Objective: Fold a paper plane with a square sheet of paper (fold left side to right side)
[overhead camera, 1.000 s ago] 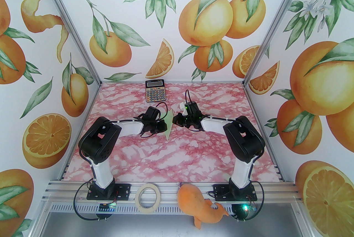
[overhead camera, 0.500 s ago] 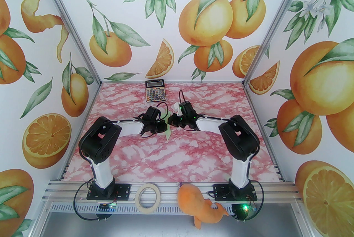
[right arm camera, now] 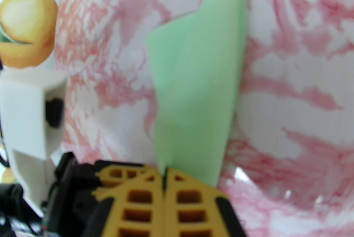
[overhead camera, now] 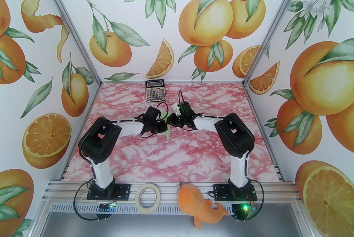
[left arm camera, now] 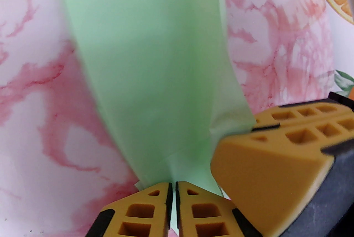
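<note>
Leftward slides your right gripper (overhead camera: 169, 120), now nose to nose with your left gripper (overhead camera: 164, 128) over the marbled table (overhead camera: 177, 158); each clamps the folded pale green paper sheet (left arm camera: 149, 64), standing edge-up between them.

Left arm (overhead camera: 99, 142) bent at elbow, forearm turned inward. Right arm (overhead camera: 235, 139) mirrored, forearm turned inward. Left gripper (left arm camera: 173, 184) closed on green paper (left arm camera: 149, 64), thin slit seen between jaws. Right gripper (right arm camera: 165, 171) pressed fully together, same paper pinched between jaws, just right of left jaws. Both held nearly tip to tip.
</note>
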`<state>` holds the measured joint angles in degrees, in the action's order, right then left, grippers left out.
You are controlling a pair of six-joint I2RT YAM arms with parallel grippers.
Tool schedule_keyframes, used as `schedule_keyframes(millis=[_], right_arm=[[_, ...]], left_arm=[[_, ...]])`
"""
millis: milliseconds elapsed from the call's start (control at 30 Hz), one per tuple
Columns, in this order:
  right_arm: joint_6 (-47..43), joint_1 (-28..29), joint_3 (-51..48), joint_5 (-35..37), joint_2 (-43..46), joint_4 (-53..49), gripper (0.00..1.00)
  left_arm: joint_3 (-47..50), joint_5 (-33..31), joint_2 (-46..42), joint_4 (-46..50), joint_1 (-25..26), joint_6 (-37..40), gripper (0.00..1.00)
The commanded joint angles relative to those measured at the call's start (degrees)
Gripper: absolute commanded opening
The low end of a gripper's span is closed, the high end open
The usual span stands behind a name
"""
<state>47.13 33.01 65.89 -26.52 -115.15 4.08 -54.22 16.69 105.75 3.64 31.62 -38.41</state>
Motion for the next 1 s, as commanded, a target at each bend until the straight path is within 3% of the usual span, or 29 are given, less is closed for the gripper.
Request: schedule_keyframes(millis=[0,367,667,967], right_arm=[[0.68,0.86,1.21,0.05,-2.04,0.32,0.01],[0.77,1.26,2.1,-0.02,-2.75,0.14,0.01],[0.85,1.57,2.38,-0.01,-2.46,0.23,0.02],[2.15,2.82,3.41,-0.5,-2.74,1.28,0.02]], left_arm=[[1.96,0.23,-2.7,2.75,-0.21,1.42,0.17],[7.07,0.8,-9.17,0.71,-2.85,-0.29,0.24],[7.44,4.58,-4.84,-4.98,-2.63,-2.1,0.21],[5.26,3.53,-2.06,-2.58,-2.61,-0.73,0.17]])
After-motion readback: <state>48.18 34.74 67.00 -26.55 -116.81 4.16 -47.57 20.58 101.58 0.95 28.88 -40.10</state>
